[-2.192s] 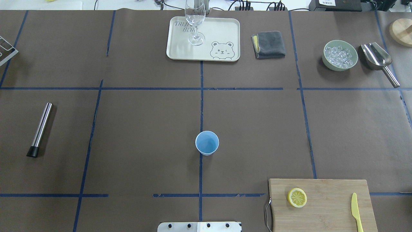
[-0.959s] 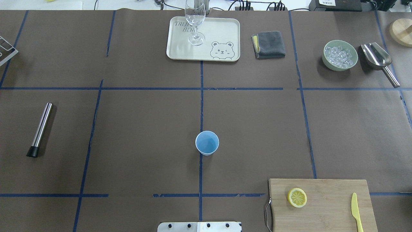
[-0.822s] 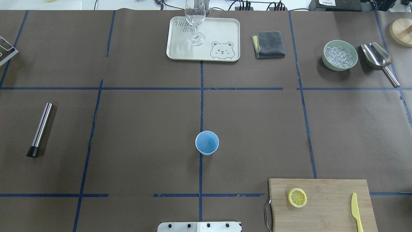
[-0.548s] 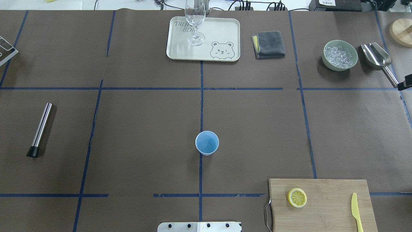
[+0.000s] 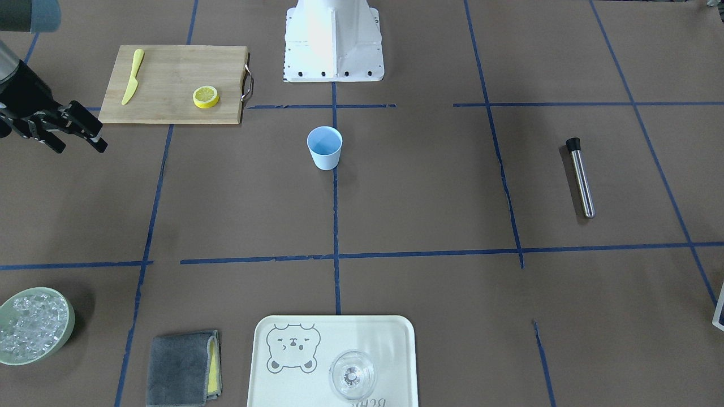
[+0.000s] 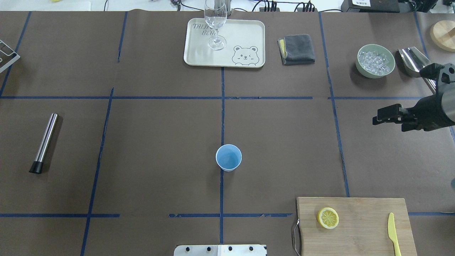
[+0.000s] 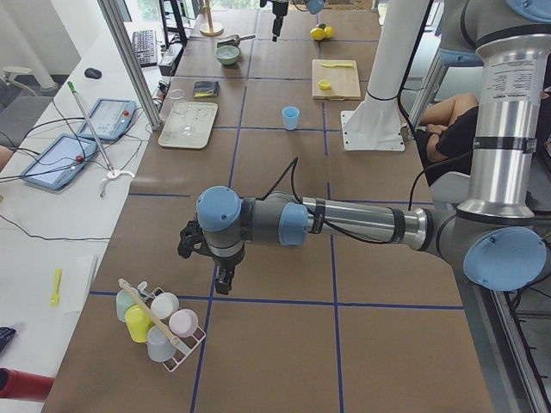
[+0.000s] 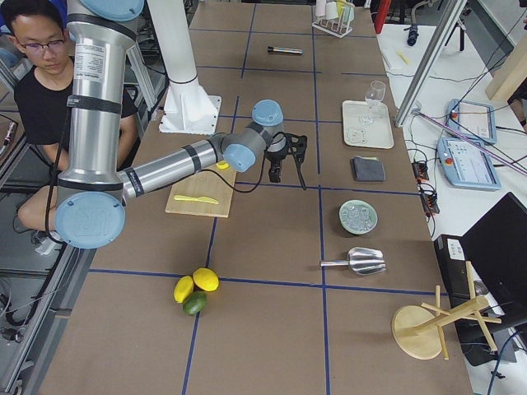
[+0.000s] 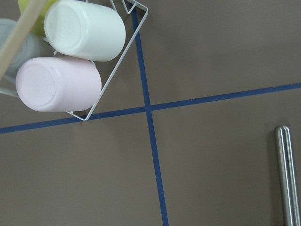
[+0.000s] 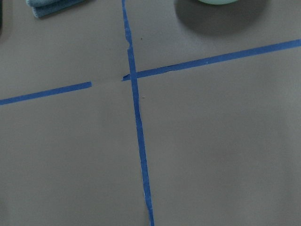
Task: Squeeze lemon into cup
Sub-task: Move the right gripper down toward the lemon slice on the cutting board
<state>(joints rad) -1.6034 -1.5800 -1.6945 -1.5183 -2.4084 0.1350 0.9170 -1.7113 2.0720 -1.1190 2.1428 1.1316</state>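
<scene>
The light-blue cup stands upright near the table's middle; it also shows in the front view. One lemon slice lies flat on the wooden cutting board, also seen from the front. My right gripper hovers open and empty over the table's right side, far from the lemon slice and the cup; in the front view its two fingers stand apart. My left gripper shows only in the exterior left view, near a cup rack; it is open.
A yellow plastic knife lies on the board's right part. At the back are a tray with a wine glass, a grey cloth, a green bowl of ice and a metal scoop. A steel rod lies left.
My right arm has come in from the right edge and its gripper now hangs over the table's right side. The cup, the lemon slice and everything else have not moved.
</scene>
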